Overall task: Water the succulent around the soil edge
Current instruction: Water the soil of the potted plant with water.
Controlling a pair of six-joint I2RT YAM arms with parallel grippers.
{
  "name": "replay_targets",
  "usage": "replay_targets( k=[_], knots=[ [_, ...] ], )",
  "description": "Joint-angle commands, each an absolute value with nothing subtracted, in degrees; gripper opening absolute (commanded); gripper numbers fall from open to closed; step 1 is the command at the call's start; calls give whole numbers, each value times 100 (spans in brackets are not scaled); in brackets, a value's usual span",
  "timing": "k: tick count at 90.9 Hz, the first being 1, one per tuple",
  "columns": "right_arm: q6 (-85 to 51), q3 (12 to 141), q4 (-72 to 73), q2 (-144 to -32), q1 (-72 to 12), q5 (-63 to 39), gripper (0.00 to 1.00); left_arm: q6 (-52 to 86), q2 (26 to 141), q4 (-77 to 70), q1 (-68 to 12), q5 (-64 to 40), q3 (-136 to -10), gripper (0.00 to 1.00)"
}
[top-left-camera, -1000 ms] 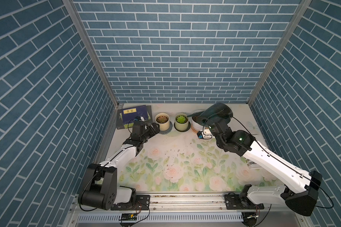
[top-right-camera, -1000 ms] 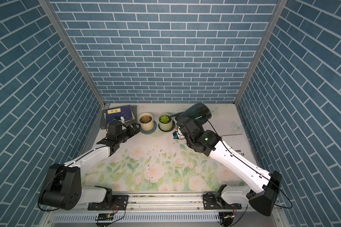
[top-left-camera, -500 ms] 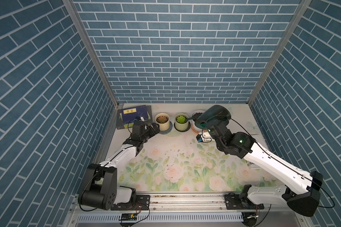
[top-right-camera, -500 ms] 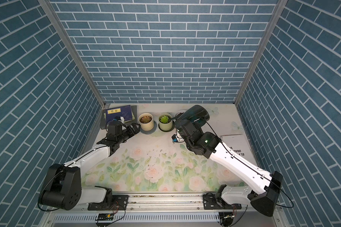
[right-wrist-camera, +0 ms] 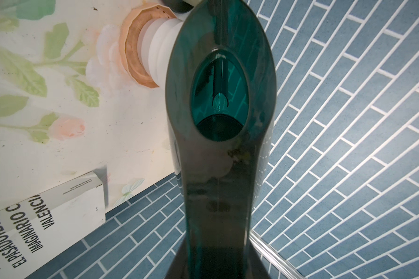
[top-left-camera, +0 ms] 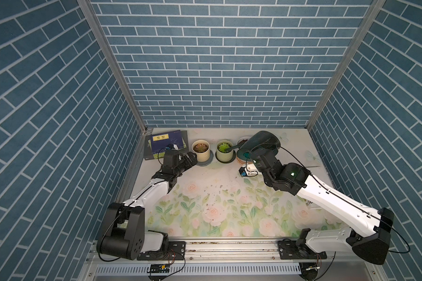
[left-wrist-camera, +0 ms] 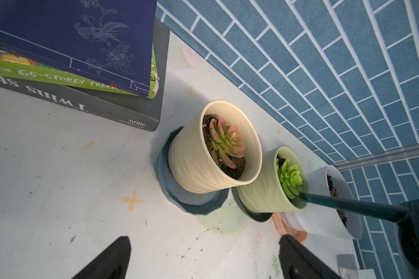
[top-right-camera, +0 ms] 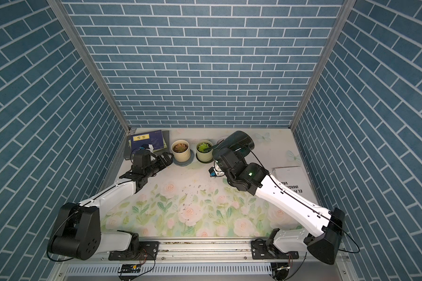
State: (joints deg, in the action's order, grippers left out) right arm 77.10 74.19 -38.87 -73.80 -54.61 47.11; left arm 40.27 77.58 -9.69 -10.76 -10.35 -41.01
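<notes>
Right arm: It starts at the front right corner of the table (top-left-camera: 224,175). It bends at the elbow and reaches to the back, where 3 pots stand in a row. Its wrist is up high.
Right gripper (top-left-camera: 253,155): It is clenched tight on the watering can (top-left-camera: 258,143). The can hides its fingers.
Watering can: It is dark green and see-through. It is up off the table and tipped over, and the fat end is higher than the spout (left-wrist-camera: 348,205).
Spout: It slants down to the light green pot (left-wrist-camera: 259,193), the middle pot. The tip is over the pot's rim on the side by the white pot (left-wrist-camera: 324,217). It is just beside the green succulent (left-wrist-camera: 289,178).
Green succulent: It sits in the middle of its pot, with dark soil (left-wrist-camera: 279,161) around it.
Water: I cannot tell if any is coming out.
Left arm: It lies low and long from the front left corner.
Left gripper (left-wrist-camera: 203,256): It is let go, with both black fingers wide apart and nothing between them. It points at the cream pot (left-wrist-camera: 191,164) from close by, not touching.
Cream pot: It holds a pink succulent (left-wrist-camera: 225,140) and stands next to a pile of books (left-wrist-camera: 70,48).
White book (right-wrist-camera: 46,217): It lies by the right wall.
</notes>
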Motion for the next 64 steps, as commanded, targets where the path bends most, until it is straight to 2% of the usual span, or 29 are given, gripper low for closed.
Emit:
replay_targets(
  k=[1, 64],
  knots=[
    [7763, 7557, -3309, -7379, -5488, 4781, 0, 3941, 7706, -853, -1028, -1003, -4119, 100],
    [8183, 7409, -2692, -7369, -5265, 5166, 0, 3967, 7719, -849, -999, -984, -4112, 100]
  ],
)
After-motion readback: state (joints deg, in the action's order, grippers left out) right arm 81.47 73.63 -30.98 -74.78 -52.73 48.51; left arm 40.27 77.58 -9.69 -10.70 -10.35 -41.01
